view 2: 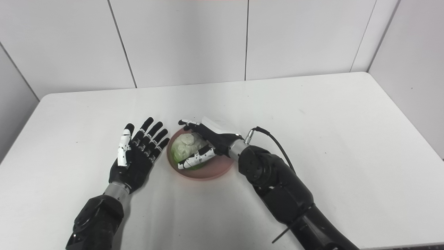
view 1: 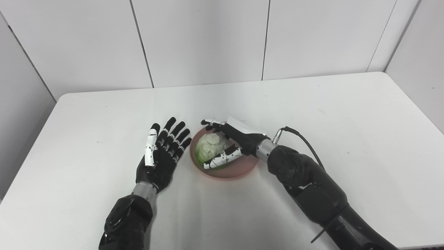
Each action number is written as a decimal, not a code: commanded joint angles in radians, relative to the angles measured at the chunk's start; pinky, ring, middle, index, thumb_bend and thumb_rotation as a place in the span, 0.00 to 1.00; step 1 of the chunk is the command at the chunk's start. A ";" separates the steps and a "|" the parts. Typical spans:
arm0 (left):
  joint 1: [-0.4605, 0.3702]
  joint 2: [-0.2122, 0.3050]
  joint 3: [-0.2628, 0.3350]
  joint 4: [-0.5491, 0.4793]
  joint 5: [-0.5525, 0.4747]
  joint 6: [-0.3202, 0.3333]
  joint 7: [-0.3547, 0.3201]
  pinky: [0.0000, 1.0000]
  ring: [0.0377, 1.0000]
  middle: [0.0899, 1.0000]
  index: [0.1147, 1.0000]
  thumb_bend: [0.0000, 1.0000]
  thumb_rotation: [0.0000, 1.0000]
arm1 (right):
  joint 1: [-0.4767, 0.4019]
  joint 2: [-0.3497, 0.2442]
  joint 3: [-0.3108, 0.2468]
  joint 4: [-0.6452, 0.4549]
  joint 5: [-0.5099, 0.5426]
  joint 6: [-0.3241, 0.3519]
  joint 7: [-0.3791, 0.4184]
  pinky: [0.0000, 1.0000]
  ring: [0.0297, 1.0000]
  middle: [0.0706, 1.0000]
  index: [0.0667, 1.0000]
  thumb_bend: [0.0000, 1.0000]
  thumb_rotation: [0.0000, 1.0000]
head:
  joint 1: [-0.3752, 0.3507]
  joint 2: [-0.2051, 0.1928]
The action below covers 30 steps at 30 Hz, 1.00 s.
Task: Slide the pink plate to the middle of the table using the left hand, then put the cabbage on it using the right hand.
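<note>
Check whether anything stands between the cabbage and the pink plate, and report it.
Nothing visible does. The cabbage is already over the pink plate, apparently resting in it, with the right hand wrapped around it. The left hand is open beside the plate's left rim, apart from it.

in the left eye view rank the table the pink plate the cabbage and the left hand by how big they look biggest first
1. Table, by far.
2. Plate and left hand: about alike, and the plate is partly covered, so no ranking between them.
3. Cabbage, smallest, partly hidden by the right hand.
</note>
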 commanded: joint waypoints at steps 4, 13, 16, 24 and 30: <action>0.031 0.011 0.003 0.036 0.018 0.046 0.017 0.93 0.94 0.94 0.94 0.49 0.99 | -0.061 -0.007 -0.019 -0.061 0.028 0.048 0.059 0.80 0.90 0.96 0.99 1.00 0.50 | -0.001 0.000; 0.029 0.008 0.004 0.041 0.018 0.037 0.010 0.93 0.93 0.93 0.93 0.49 1.00 | -0.067 -0.022 -0.058 -0.135 0.062 0.075 0.092 0.83 0.95 1.00 1.00 1.00 0.55 | 0.003 0.001; 0.030 0.004 0.007 0.039 0.023 0.033 0.018 0.92 0.92 0.92 0.92 0.49 0.98 | -0.039 -0.025 -0.089 -0.162 0.070 0.025 0.039 0.82 0.94 1.00 1.00 1.00 0.59 | 0.007 0.002; 0.042 -0.001 0.005 0.001 0.042 0.039 0.044 0.90 0.90 0.90 0.91 0.50 0.95 | 0.130 0.005 -0.204 -0.292 0.081 -0.053 -0.169 0.84 0.96 1.00 1.00 1.00 0.88 | 0.017 0.004; 0.058 -0.004 0.005 -0.036 0.047 0.039 0.049 0.91 0.92 0.94 0.94 0.49 0.95 | 0.193 0.021 -0.254 -0.317 0.106 -0.051 -0.226 0.91 1.00 1.00 1.00 0.98 1.00 | 0.020 0.005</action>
